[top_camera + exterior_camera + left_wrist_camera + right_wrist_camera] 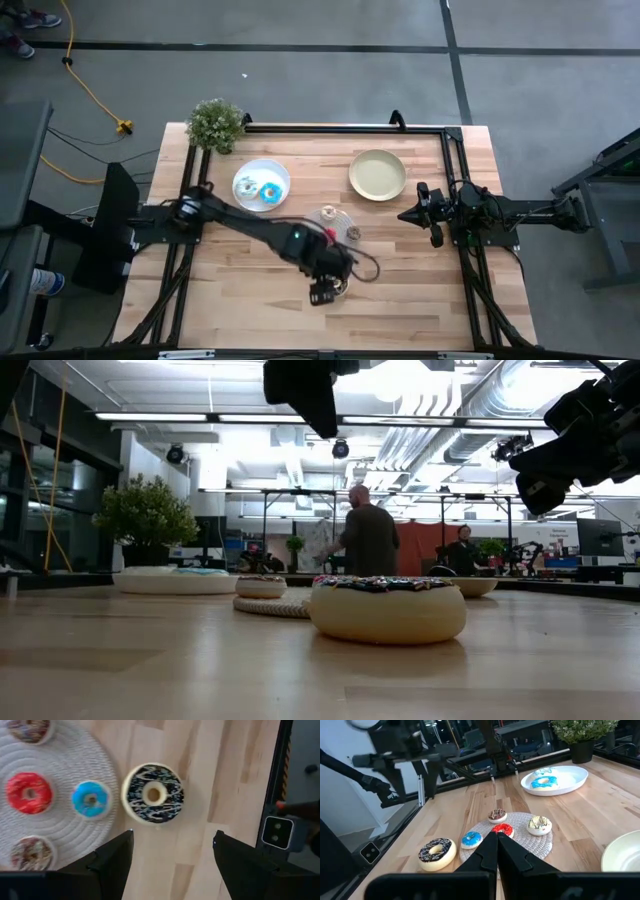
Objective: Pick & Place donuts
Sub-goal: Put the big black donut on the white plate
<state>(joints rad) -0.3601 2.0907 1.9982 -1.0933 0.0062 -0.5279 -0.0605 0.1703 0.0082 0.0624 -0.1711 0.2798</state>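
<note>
The dark brown donut point(153, 793) with white drizzle lies flat on the bare wood just beside the spiral mat point(55, 827). My left gripper point(172, 847) hovers open above it, clear of it, as the low view also shows point(305, 395). On the mat rest the minis: red point(28, 793), blue point(90, 799), brown point(30, 729) and cream point(30, 852). The blue-iced donut point(543, 782) and the white-iced donut point(542, 771) lie in the white plate point(262, 185). My right gripper point(496, 845) is shut and waits at the table's right side point(410, 214).
An unfilled yellow-green plate point(378, 174) sits far right of the mat. A potted plant point(216, 124) stands at the far left corner. A black frame rail point(340, 128) borders the table. People move in the room behind point(368, 540). Bare wood lies near the front edge.
</note>
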